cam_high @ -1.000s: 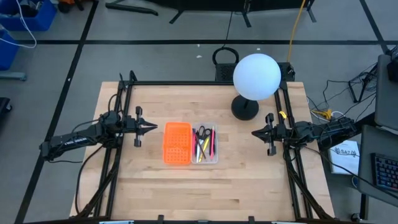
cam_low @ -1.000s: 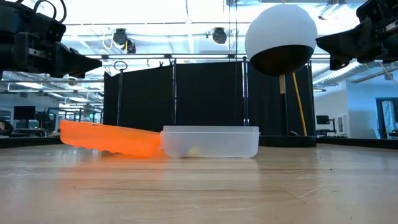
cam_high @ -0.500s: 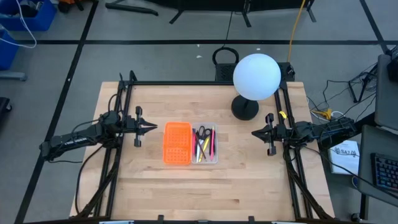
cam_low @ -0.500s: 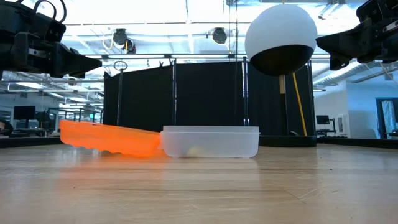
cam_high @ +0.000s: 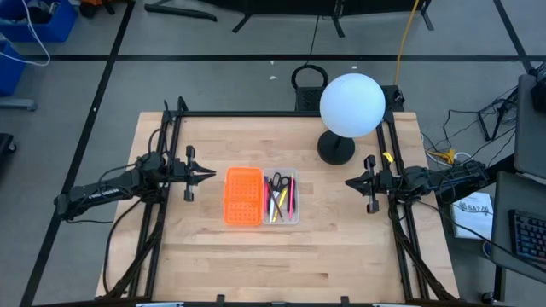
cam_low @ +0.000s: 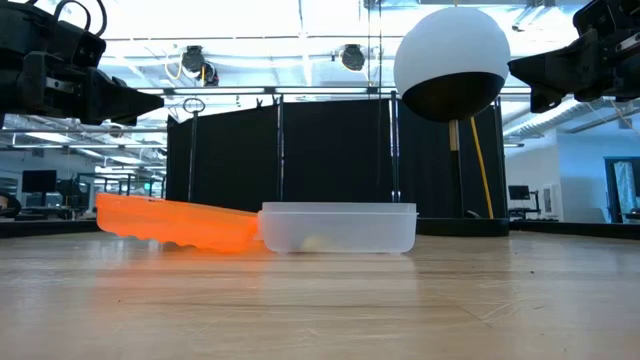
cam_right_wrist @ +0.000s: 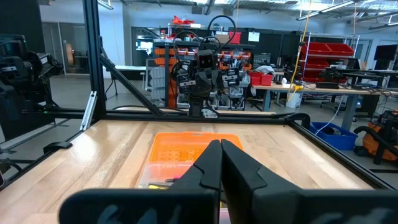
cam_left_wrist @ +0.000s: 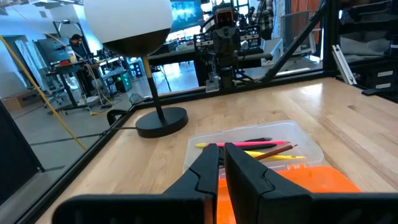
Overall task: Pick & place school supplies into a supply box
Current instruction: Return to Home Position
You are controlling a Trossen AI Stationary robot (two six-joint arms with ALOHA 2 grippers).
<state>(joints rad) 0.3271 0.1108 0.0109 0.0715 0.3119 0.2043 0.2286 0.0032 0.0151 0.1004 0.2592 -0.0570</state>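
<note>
- Step in hand: homing — school supplies [cam_high: 281, 194] lie inside the supply box [cam_low: 340, 235].
- Left tool [cam_high: 209, 174], right tool [cam_high: 348, 182]: clenched, empty, flanking the box.
- Next move: probably none.

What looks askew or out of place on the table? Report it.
The orange perforated rectangular panel slopes in the low view, its outer edge higher than the edge beside the clear plastic rectangular tray. Nothing else stands out. Left gripper and right gripper wait at the sides.

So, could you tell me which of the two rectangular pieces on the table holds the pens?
The clear box: pens and scissors lie inside it. The orange panel beside it holds none.
</note>
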